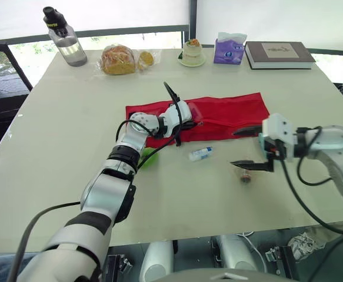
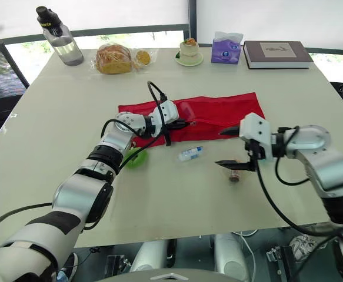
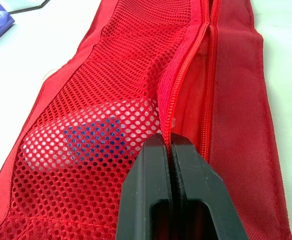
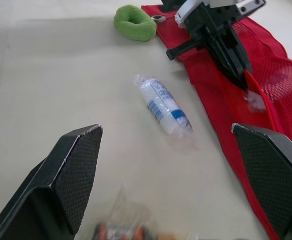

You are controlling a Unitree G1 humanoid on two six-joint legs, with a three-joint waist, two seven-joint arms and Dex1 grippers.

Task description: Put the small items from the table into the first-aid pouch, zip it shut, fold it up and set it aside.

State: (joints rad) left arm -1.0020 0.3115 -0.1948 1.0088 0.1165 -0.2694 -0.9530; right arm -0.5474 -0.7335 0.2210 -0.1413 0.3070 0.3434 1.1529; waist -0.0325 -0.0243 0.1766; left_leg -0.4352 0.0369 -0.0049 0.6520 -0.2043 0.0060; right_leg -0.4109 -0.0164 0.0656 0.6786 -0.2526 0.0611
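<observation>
A red fabric first-aid pouch [image 1: 230, 111] with a mesh pocket lay mid-table. The left gripper [image 3: 171, 145] had its jaws pinched tight on the pouch's zipper edge, beside a white-and-blue packet [image 3: 80, 135] behind the mesh. At the pouch's 6 o'clock lay a white, blue-banded wrapped roll [image 1: 200, 154], and at 7 o'clock a green foam ring [image 1: 149, 157]. The right gripper [image 1: 246, 148] hung with jaws wide above a small brown clear-wrapped item [image 1: 246, 175] at 5 o'clock.

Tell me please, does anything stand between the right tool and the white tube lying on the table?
Nothing visible does. The white tube lies on bare table between the open right tool and the red pouch. A small wrapped item lies by the tool, off that line.
</observation>
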